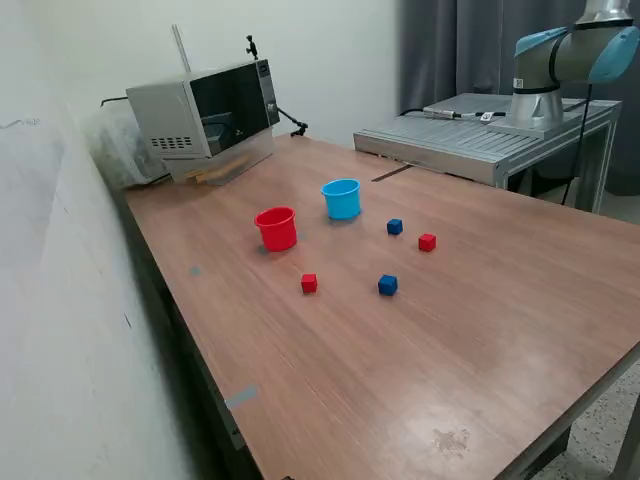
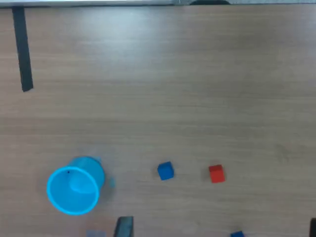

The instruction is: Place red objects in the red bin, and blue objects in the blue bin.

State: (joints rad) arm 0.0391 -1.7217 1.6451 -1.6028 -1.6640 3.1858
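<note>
The red bin [image 1: 277, 228] and the blue bin [image 1: 341, 198] stand upright side by side on the wooden table [image 1: 480, 330]. One red cube [image 1: 309, 283] and one blue cube [image 1: 388, 285] lie in front of them. Another blue cube [image 1: 395, 227] and red cube [image 1: 427, 242] lie towards the exterior view's right. The wrist view looks down from high up on the blue bin [image 2: 74, 190], a blue cube [image 2: 165, 171], a red cube [image 2: 216, 174] and a cut-off blue cube [image 2: 237, 234]. My gripper [image 2: 218, 228] shows only two dark fingertips [image 2: 123, 227], wide apart and holding nothing.
A microwave [image 1: 205, 115] sits at the table's far corner beside the wall. A metal platform [image 1: 480, 135] carries the arm's base [image 1: 540, 100] at the exterior view's right. A black tape strip [image 2: 22, 49] lies on the table near its edge.
</note>
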